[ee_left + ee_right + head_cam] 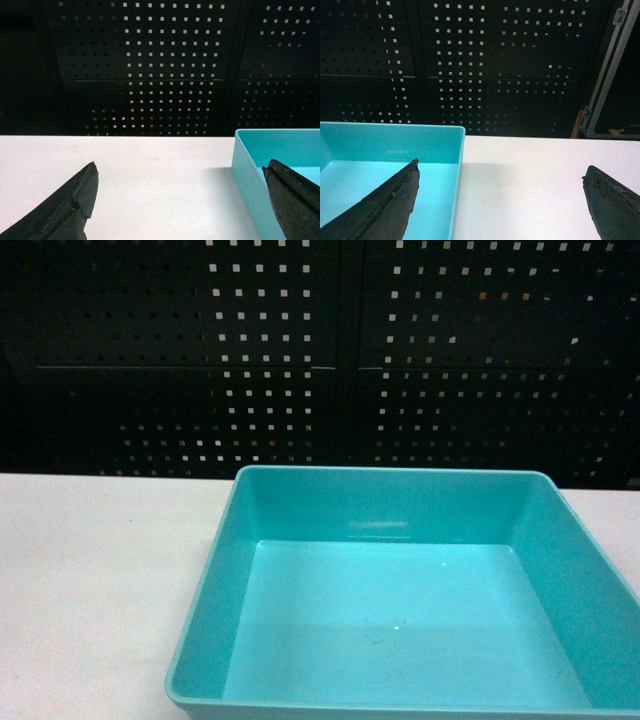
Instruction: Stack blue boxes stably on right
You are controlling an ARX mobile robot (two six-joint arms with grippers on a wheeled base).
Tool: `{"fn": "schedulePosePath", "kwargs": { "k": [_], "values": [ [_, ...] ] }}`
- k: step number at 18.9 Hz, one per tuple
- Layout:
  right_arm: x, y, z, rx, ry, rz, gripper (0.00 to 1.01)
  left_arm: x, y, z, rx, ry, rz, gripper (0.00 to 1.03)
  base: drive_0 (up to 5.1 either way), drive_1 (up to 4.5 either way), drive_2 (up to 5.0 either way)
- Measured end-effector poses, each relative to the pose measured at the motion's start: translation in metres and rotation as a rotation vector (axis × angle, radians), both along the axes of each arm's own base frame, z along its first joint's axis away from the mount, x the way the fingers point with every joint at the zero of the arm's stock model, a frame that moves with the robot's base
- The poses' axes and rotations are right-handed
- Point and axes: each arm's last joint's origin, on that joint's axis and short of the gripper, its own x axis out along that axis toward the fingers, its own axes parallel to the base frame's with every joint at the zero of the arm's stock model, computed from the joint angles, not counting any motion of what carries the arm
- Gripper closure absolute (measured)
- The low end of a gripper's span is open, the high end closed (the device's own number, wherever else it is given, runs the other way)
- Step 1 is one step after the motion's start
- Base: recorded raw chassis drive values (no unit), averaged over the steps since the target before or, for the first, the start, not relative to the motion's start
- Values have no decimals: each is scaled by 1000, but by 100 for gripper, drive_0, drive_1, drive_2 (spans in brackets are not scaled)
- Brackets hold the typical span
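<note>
From the head camera, a single light turquoise tub (400, 620) sits on the white table (90, 580), filling the lower middle and right of the view; its near rim runs off the bottom edge and its right wall off the right edge. The tub is shallow, with plain sloping walls, and nothing lies inside it. Behind the table stands a black perforated panel (320, 360). Neither arm shows in this view. In the left wrist view, the left gripper (182, 200) has its two dark fingers spread wide, one at the lower left over bare table and the other at the lower right, over the tub's near corner. The tub (250, 165) enters from the right, its left wall and part of the floor visible, and the gripper holds nothing. In the right wrist view, the right gripper (502, 200) is likewise wide apart and holds nothing: its left finger (385, 205) hangs over the tub's floor, its right finger (615, 205) over bare table. Here the tub (390, 145) takes the lower left, its right wall between the two fingers. A metal frame (607, 75) leans at the far right, before the perforated panel.
</note>
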Motion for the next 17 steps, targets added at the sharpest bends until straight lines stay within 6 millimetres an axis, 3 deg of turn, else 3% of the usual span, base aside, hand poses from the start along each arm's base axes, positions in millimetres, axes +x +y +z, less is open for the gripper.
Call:
{"fn": "schedulePosePath", "kwargs": {
  "k": [4, 7, 9, 12, 17],
  "values": [
    [4, 0, 5, -1, -38, 5, 3, 3, 2, 4, -1, -35, -1, 5, 0, 0, 0],
    [20, 0, 4, 0, -3, 5, 3, 14, 8, 4, -27, -16, -17, 5, 0, 0, 0],
    [33, 2, 14, 0, -5, 18, 3, 26, 8, 3, -49, 35, -58, 5, 0, 0, 0],
    [70, 12, 39, -13, 10, 80, 3, 65, -2, 35, -84, 86, -198, 5, 0, 0, 0],
    [135, 35, 48, -74, 151, 179, 3, 138, -33, 61, -90, 220, -329, 5, 0, 0, 0]
  ]
}}
